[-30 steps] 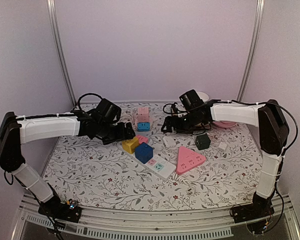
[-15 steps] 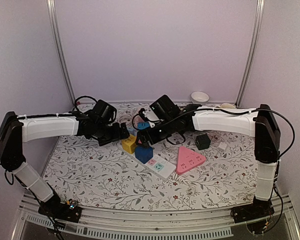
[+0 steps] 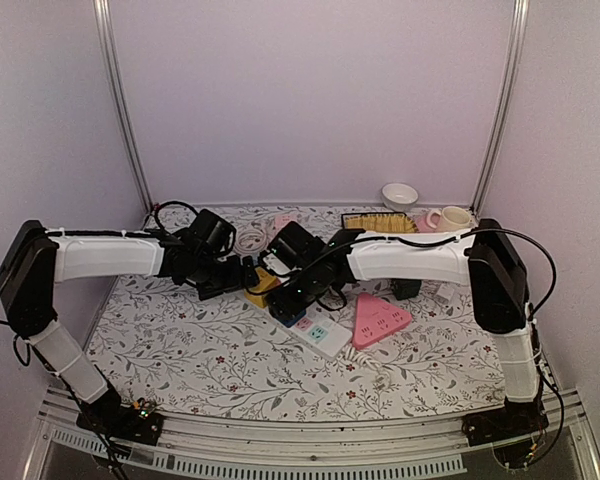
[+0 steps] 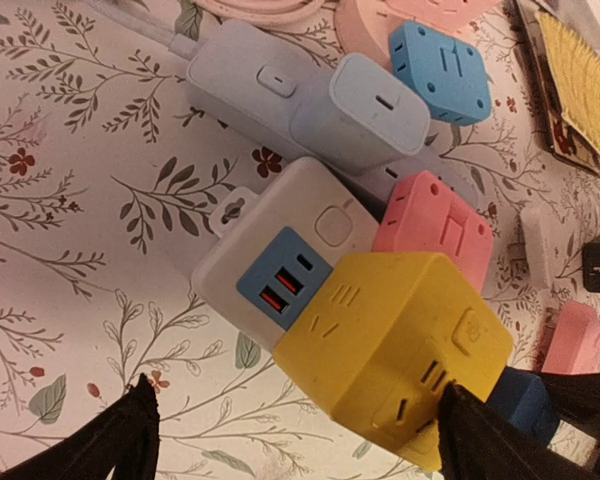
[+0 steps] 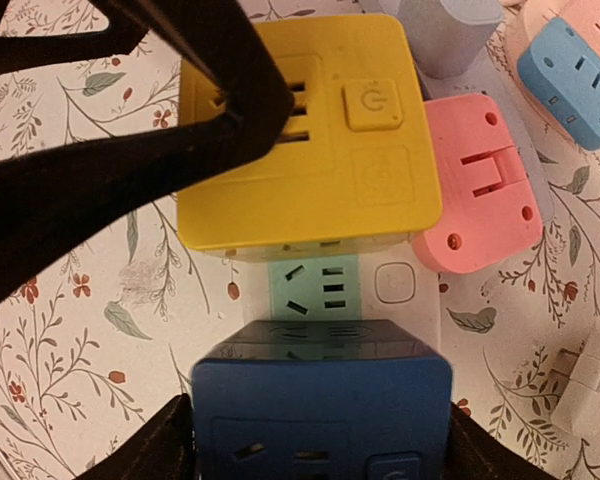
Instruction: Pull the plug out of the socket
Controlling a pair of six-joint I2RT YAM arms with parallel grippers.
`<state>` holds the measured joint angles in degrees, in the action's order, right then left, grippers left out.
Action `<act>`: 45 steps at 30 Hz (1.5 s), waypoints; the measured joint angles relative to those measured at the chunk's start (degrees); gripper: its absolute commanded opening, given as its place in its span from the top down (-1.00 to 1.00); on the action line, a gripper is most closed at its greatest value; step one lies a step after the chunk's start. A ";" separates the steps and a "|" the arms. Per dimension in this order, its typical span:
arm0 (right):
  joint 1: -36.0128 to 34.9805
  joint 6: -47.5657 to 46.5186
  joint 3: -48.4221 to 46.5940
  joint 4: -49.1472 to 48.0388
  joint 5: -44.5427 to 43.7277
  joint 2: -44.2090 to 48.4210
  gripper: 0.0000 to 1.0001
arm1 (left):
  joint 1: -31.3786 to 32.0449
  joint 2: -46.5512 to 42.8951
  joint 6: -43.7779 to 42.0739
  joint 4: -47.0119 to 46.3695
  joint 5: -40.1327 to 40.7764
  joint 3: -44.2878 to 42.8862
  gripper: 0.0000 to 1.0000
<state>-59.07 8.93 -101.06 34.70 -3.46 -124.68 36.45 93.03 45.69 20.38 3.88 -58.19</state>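
Two grippers, both spread open — left gripper (image 4: 300,445) flanks the yellow plug (image 4: 390,350); right gripper (image 5: 318,435) straddles the blue plug (image 5: 320,395) just nearer, on the white strip (image 5: 395,285).

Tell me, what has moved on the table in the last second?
The right pincer swung left from the back and now straddles the blue cube. The left pincer barely shifted, open by the yellow cube. The cubes and pink triangular strip stayed put.
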 measured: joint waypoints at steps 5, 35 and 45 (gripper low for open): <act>-0.44 -0.52 -0.39 1.03 -1.42 0.00 0.07 | 0.00 0.02 0.15 -1.42 -0.09 0.79 -0.93; 2.93 1.81 -7.08 4.22 2.29 0.11 0.45 | 0.44 -1.22 4.48 -9.97 -0.59 6.84 -0.93; 7.72 4.33 -3.10 2.03 3.28 6.56 0.46 | 1.64 -1.05 2.16 -3.56 0.92 2.80 -0.93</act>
<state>-51.35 13.26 -104.16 36.73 -0.19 -118.13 38.09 91.98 47.86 16.82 4.80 -55.40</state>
